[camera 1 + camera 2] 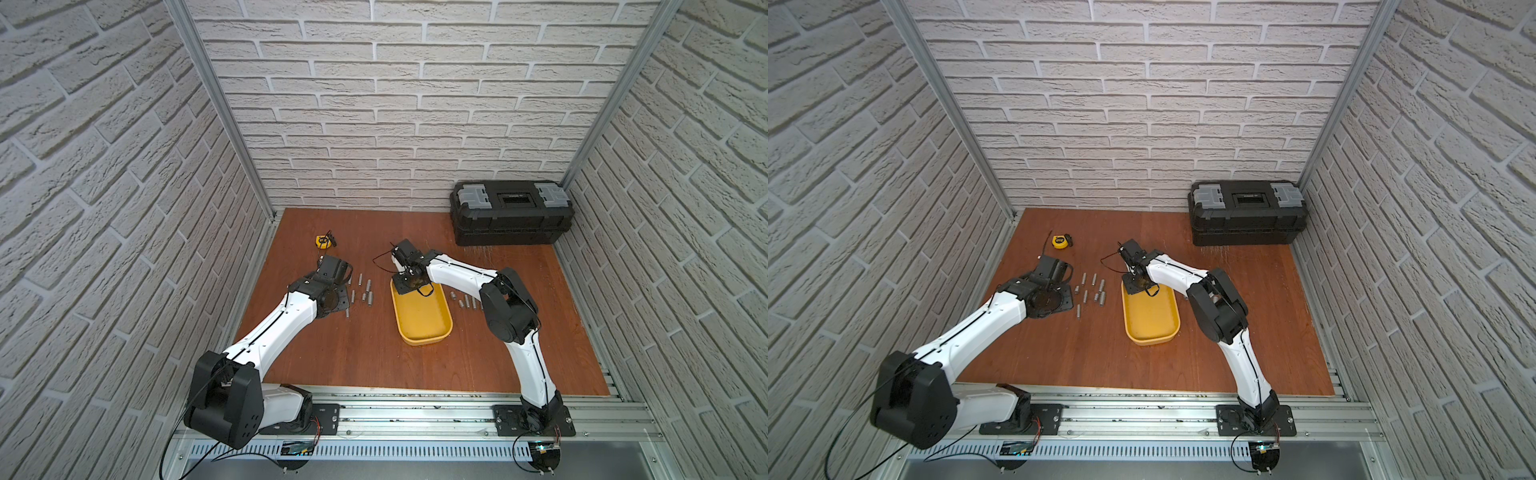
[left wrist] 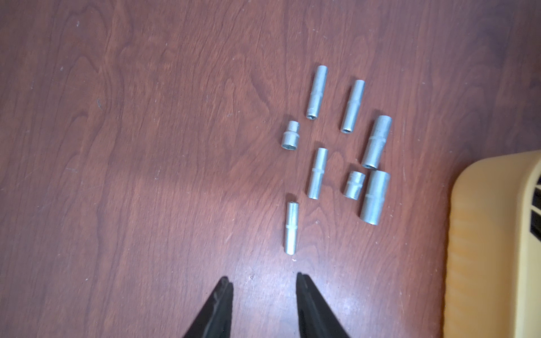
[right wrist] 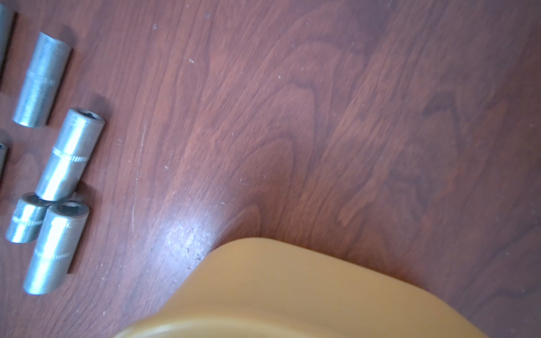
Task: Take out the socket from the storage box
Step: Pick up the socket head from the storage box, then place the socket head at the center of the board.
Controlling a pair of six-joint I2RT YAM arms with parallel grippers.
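The yellow storage box lies mid-table, and the part of its floor that shows is bare. My right gripper reaches down into the box's far end. Its fingers are hidden in both top views and in the right wrist view, which shows the box's outer wall. Any socket inside the box is hidden. My left gripper hovers open over bare wood, left of the box, with nothing between its fingers.
Several steel sockets lie on the wood between the left gripper and the box. A few more sockets lie right of the box. A black toolbox stands at the back right, and a yellow tape measure at the back left.
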